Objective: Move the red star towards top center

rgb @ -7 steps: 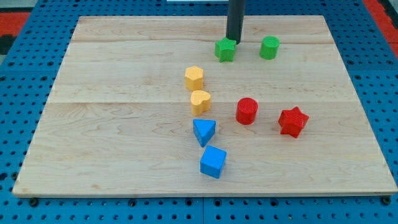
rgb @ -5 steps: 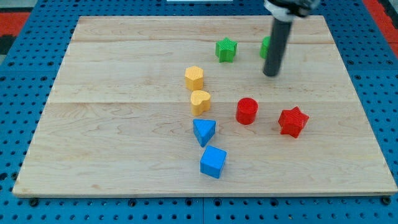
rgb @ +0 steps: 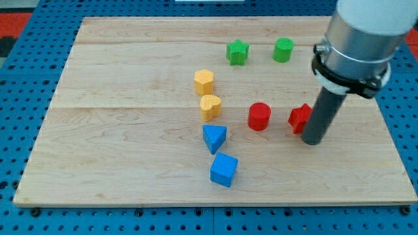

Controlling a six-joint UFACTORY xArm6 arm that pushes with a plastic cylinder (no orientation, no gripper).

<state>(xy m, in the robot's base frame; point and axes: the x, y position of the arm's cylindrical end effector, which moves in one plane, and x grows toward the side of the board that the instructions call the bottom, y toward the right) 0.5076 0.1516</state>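
The red star (rgb: 299, 117) lies at the view's right of the wooden board (rgb: 130, 150), partly hidden behind my rod. My tip (rgb: 311, 141) rests on the board at the star's lower right side, touching or nearly touching it. A red cylinder (rgb: 259, 116) stands just left of the star.
A green star (rgb: 238, 51) and a green cylinder (rgb: 283, 49) sit near the view's top. A yellow hexagon (rgb: 204, 81) and a yellow heart (rgb: 210, 106) are at the centre. A blue triangle (rgb: 214, 138) and a blue cube (rgb: 224, 170) lie below them.
My rod swept from the green star at the top down and to the right, ending at the red star's lower right. The red star has shifted slightly left.
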